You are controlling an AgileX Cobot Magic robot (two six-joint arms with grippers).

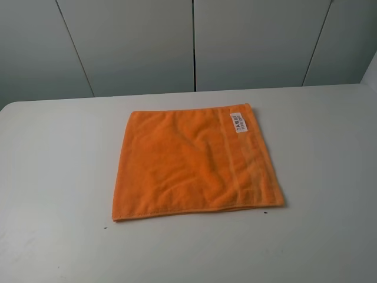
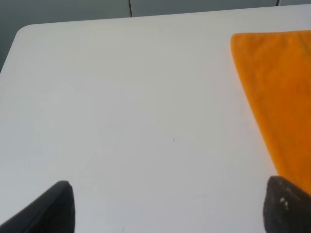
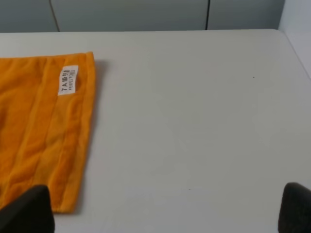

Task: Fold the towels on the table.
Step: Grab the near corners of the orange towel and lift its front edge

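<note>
The towel [image 1: 194, 159] is a bright orange terry cloth lying flat in the middle of the white table [image 1: 53, 177], with a white label [image 1: 238, 122] near its far right corner and a woven band along its right side. Neither arm shows in the exterior high view. My left gripper [image 2: 170, 211] is open over bare table beside the towel [image 2: 277, 87], one dark fingertip [image 2: 284, 204] at the towel's edge. My right gripper [image 3: 163, 211] is open too, one fingertip [image 3: 29, 208] in front of the towel [image 3: 39, 126] near its corner. Nothing lies between either pair of fingers.
Grey wall panels [image 1: 194, 41] stand behind the table's far edge. A few tiny dark specks [image 1: 265, 213] dot the tabletop near the towel's front edge. The table's rounded far left corner [image 2: 24, 30] shows in the left wrist view.
</note>
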